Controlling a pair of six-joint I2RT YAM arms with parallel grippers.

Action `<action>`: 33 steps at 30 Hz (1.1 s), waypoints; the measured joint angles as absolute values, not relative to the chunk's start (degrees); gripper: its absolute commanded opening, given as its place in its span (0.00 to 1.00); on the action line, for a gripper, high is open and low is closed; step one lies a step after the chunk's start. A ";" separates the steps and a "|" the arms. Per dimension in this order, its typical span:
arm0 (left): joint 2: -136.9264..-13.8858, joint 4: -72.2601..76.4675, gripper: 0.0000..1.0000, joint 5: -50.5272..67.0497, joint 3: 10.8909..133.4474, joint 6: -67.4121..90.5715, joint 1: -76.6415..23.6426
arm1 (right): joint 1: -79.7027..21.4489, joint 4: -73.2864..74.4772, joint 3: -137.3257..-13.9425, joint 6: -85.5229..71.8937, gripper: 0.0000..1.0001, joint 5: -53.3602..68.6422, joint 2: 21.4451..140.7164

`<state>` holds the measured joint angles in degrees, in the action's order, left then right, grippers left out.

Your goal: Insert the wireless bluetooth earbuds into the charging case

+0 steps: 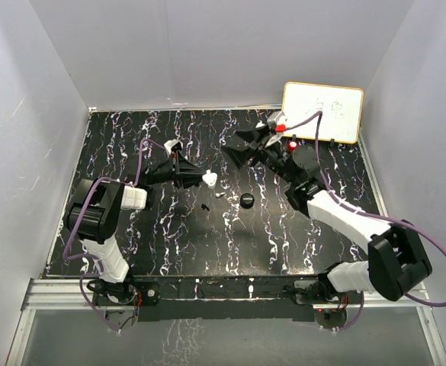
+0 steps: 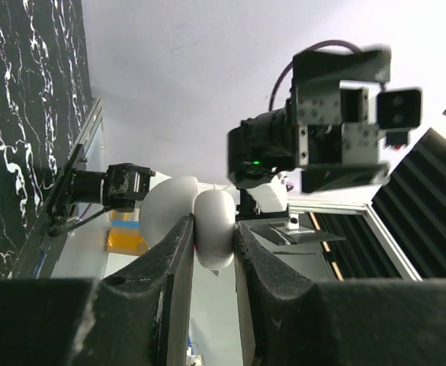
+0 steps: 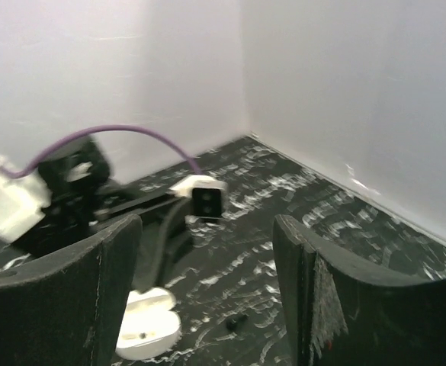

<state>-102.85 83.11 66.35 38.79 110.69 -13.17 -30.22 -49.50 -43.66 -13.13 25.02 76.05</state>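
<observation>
Losing the black earbud: it lies loose on the table, nearest to me, just on the near side of the left gripper. It is tiny and dark like the table, so I think I could miss it or flick it away.
Black puck: it sits on the table a little right of that earbud. I cannot tell if it is open or if anything is in it.
White earbuds: I can pick one out among the white streaks on the table.
Left gripper: its jaws are pinched tight on the white case.
White case: it looks open in the right wrist view, with small dark marks inside. I cannot tell if those are earbuds. If I push hard on it, I think it could twist or pop out of the pinch.
Right gripper: it is farther back and a bit right of the case, jaws wide, with nothing between them. It is near the left gripper, so I think the two could bump if I rush.
</observation>
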 measured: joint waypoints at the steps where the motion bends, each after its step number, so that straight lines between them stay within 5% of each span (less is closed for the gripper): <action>1: -102.87 83.15 0.00 66.98 38.79 110.43 -12.93 | -30.22 -45.08 -45.41 -12.69 0.66 22.39 75.48; 8: -102.74 83.24 0.00 70.32 38.79 109.06 -10.39 | -30.15 -22.06 -50.13 -7.33 0.62 11.66 76.73; 17: -101.45 83.37 0.00 72.05 37.45 108.47 -7.35 | -30.09 -3.88 -54.78 -2.04 0.60 13.98 91.81; 33: -97.47 83.46 0.00 72.36 34.70 108.18 -6.04 | -30.11 -2.35 -61.34 -2.35 0.61 27.73 106.24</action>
<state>-97.47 83.46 72.36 34.70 108.18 -6.04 -30.11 -2.35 -61.34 -2.35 27.73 106.24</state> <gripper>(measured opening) 0.221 0.609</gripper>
